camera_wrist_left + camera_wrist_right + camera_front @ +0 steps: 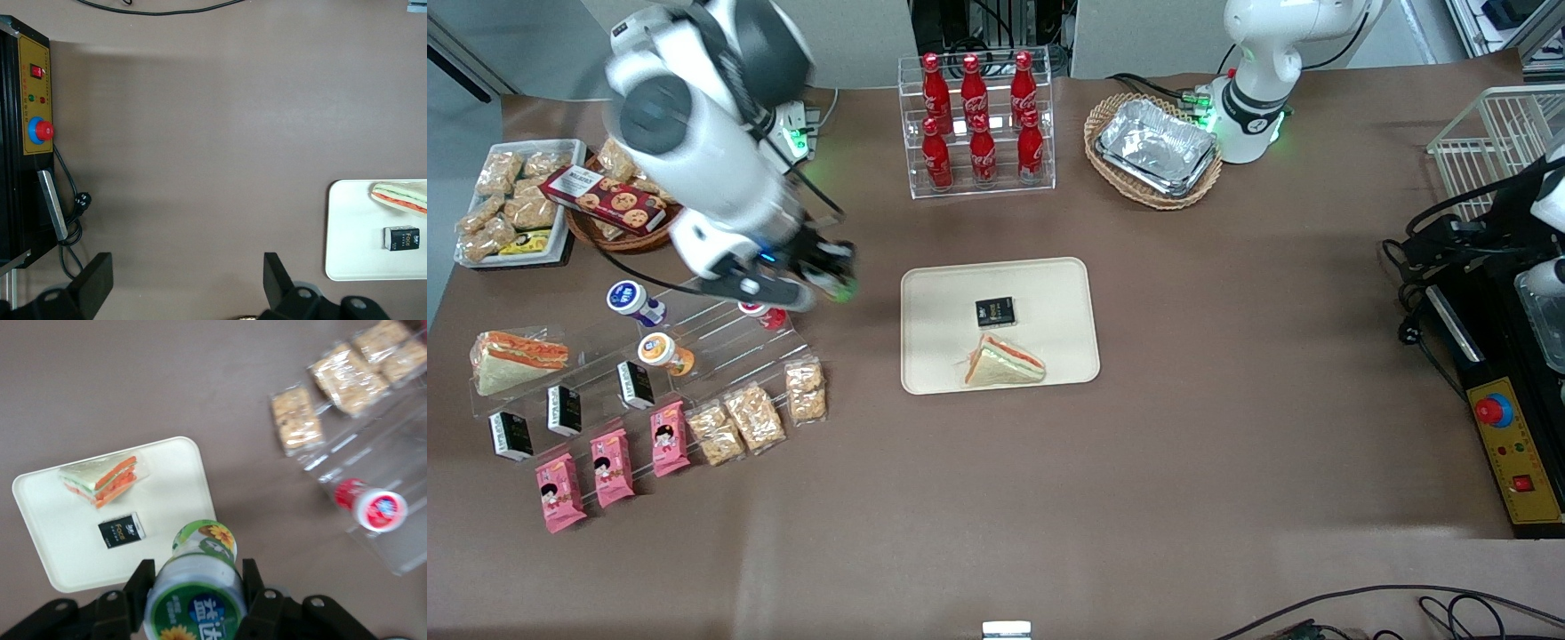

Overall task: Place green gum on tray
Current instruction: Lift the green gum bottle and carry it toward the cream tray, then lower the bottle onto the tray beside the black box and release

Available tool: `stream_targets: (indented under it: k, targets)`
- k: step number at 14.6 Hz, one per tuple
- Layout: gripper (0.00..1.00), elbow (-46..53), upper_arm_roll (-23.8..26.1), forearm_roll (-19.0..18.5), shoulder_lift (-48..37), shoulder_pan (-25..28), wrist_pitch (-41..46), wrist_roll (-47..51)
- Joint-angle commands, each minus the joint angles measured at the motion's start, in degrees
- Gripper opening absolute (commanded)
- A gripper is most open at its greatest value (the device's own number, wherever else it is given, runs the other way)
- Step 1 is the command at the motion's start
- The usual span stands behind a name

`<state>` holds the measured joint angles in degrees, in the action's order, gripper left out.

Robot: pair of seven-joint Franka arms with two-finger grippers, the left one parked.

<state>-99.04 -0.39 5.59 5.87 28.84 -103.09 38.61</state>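
Brown covering runs across the whole surface (1138, 462), and above it the end effector (831, 277) hangs between the clear acrylic display steps (720, 333) and the tray (925, 373), its two fingers closed on the green gum (197, 587). The bottle is gripped across its body, which leaves its base free to be set down flat, and it is carried clear of the surface, so it should not brush the snack packs (805, 391) below and nearer the front camera. The tray lies a short way off toward the parked arm's end, with a bare stretch on the side closest to the end effector; the sandwich (1003, 363) and the small black packet (994, 312) sit farther across it, so that near strip looks the natural spot for the bottle. From the front, the gum is only a green smear at the fingertips. The right wrist view settles the grasp, showing fingers (143, 583) pressed to both sides and the red-bodied bottle (371, 507) left lying on the acrylic. The left wrist view shows the tray's edge and its two items, but nothing of the gum.
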Motion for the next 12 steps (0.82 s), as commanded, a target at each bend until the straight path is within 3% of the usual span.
stream_targets:
  k: [1, 5, 12]
  targets:
    - [0.41, -6.0, -0.8, 0.4, 4.8, 4.1, -11.7, 4.1]
    - [0.42, -16.3, -0.8, -0.1, 7.5, 8.2, -25.5, 4.5]
    - [0.46, -25.2, -0.8, -0.2, 13.8, 12.0, -42.4, 6.0]
